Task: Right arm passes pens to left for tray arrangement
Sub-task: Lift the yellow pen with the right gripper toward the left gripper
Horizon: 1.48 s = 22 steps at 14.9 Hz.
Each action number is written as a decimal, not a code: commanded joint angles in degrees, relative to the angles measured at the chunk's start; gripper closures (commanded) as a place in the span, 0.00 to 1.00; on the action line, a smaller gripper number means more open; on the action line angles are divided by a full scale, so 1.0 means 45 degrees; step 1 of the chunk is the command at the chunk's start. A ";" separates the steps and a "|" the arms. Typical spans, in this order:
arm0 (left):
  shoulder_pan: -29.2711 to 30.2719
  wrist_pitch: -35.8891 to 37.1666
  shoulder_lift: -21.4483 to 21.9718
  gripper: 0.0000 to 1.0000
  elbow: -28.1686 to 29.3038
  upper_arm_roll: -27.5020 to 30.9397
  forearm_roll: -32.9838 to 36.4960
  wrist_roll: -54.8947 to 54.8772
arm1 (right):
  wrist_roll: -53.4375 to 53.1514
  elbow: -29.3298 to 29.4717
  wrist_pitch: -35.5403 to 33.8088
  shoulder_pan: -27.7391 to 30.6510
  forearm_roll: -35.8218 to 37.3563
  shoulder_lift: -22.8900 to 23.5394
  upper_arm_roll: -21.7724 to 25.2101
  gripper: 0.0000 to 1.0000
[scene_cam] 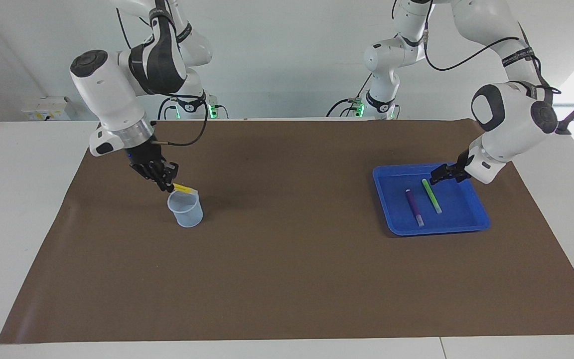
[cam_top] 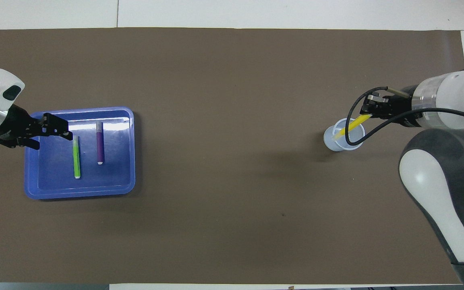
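Observation:
My right gripper (scene_cam: 169, 184) is shut on the yellow pen (scene_cam: 184, 188), which it holds slanted just over the mouth of the pale-blue cup (scene_cam: 186, 210). From overhead the right gripper (cam_top: 366, 110) grips the upper end of the yellow pen (cam_top: 351, 125), and the lower end hangs over the cup (cam_top: 338, 141). In the blue tray (scene_cam: 461, 212) the green pen (scene_cam: 432, 196) and the purple pen (scene_cam: 414, 207) lie side by side. My left gripper (scene_cam: 437, 175) hangs open and holds nothing. It is over the tray's left edge, just clear of the green pen (cam_top: 76, 157), with the purple pen (cam_top: 100, 143) alongside.
A brown mat (scene_cam: 287, 279) covers most of the white table. Two smaller white arms with green lights (scene_cam: 380, 65) stand at the robots' end. The cup is toward the right arm's end and the tray (cam_top: 46, 183) toward the left arm's end.

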<state>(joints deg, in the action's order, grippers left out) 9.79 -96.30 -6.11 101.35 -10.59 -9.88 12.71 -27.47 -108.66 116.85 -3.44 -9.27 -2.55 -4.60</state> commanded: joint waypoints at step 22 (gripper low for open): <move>-0.2116 -0.2328 0.3779 0.00 -0.0570 -0.3448 -0.0735 2.5201 | -1.2450 0.3854 0.1630 -0.0173 -0.6906 0.2716 -0.5422 1.00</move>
<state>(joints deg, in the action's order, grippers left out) 1.84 -104.20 9.68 97.16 -26.15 -15.53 122.39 -82.74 -92.36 123.55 -4.30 -39.60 8.88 -28.02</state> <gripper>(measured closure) 0.000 0.828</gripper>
